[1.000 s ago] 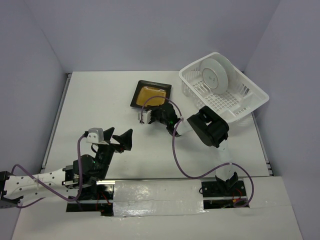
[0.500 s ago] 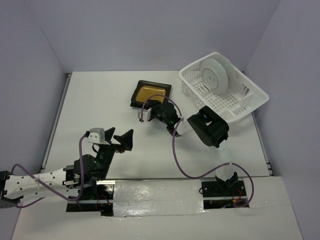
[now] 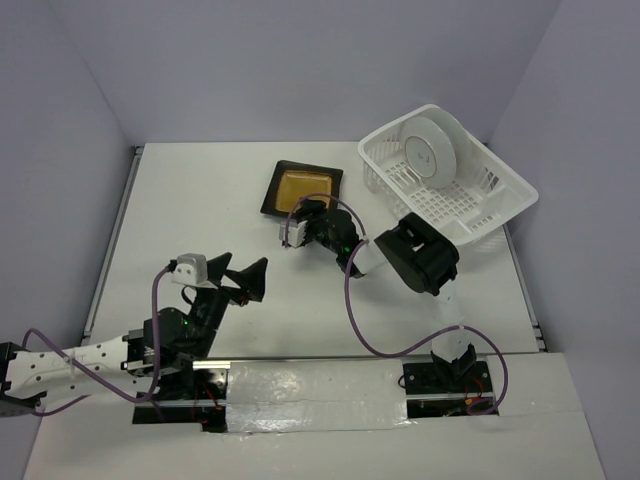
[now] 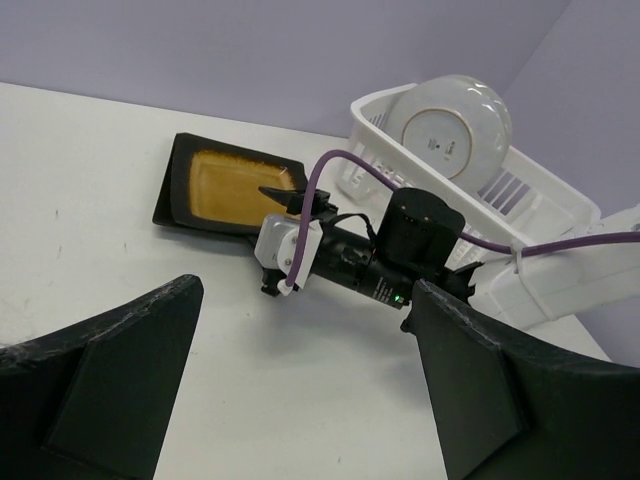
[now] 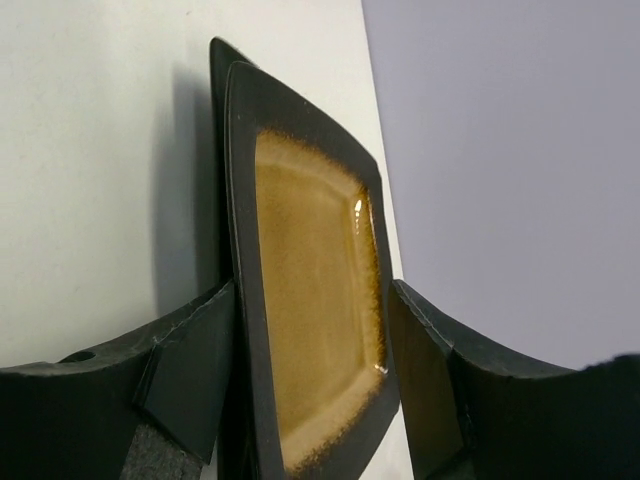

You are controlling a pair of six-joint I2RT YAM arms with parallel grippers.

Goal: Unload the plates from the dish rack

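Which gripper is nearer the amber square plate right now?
Right. The right gripper straddles the near edge of the amber plate; the left gripper hangs open far back, near its own base.

under the amber plate (image 5: 320, 300) lies a second plate (image 5: 216, 70), only its black rim showing, centre hidden. upper right of the top view, the round plate (image 3: 432, 150) in the rack (image 3: 485, 215) shows only its underside. the left arm (image 3: 60, 368) is cut off at the lower left.

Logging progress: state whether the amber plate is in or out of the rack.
Out: amber plate sits left of the rack, apart from it.
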